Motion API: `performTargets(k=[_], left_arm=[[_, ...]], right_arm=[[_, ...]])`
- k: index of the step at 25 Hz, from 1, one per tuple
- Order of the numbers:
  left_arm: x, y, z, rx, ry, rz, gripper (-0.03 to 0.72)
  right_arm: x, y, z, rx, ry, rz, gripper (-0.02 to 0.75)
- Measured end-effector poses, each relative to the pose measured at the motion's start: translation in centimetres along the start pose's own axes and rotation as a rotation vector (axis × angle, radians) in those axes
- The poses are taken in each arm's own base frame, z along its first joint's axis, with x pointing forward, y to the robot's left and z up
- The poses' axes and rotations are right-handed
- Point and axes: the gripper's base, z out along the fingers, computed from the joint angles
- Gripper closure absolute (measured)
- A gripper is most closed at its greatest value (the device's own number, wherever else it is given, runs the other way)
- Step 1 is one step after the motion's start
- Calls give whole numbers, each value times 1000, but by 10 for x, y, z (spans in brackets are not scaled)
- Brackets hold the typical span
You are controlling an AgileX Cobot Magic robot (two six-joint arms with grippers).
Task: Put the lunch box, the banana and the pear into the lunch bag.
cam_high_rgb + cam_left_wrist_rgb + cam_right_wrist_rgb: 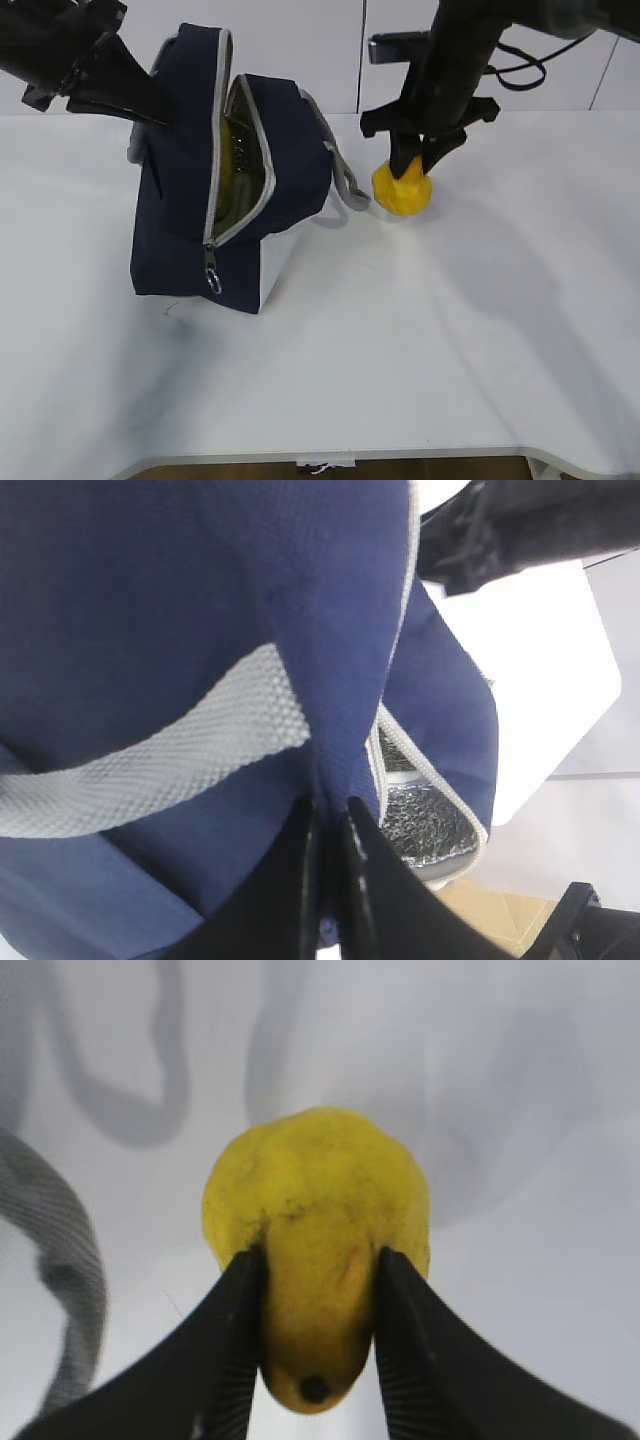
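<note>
White surface with a navy lunch bag (180,200) standing left of centre, its zipper gaping

Right gripper (315,1290) has its dark ribbed fingers (235,1340) pressed against both flanks of the squat yellow pear (402,190), which sits right of the bag by a grey woven handle (345,185); left gripper (328,825), fingers clenched together, pinches a fold of the bag's textured fabric; crinkled silvery lining (430,825) and something yellow show inside

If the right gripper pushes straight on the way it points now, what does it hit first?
The right gripper points down with its jaws against both sides of the pear. Going on would probably press the pear into the table beneath it.
</note>
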Motion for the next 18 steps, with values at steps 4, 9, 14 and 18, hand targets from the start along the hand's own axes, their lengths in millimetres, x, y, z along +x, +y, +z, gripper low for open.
performTargets(k=[4, 9, 14, 18], left_arm=[[0, 0, 0, -1, -2, 0, 695], [0, 0, 0, -2, -5, 0, 695], [-1, 0, 0, -3, -7, 0, 695], [-1, 1, 0, -7, -7, 2, 695]], right_arm=[[-16, 3, -32, -21, -113, 0, 466], [-20, 15, -81, -142, -218, 13, 467], [-17, 37, -108, -388, -260, -15, 467], [-16, 50, -114, -541, -275, -64, 467]])
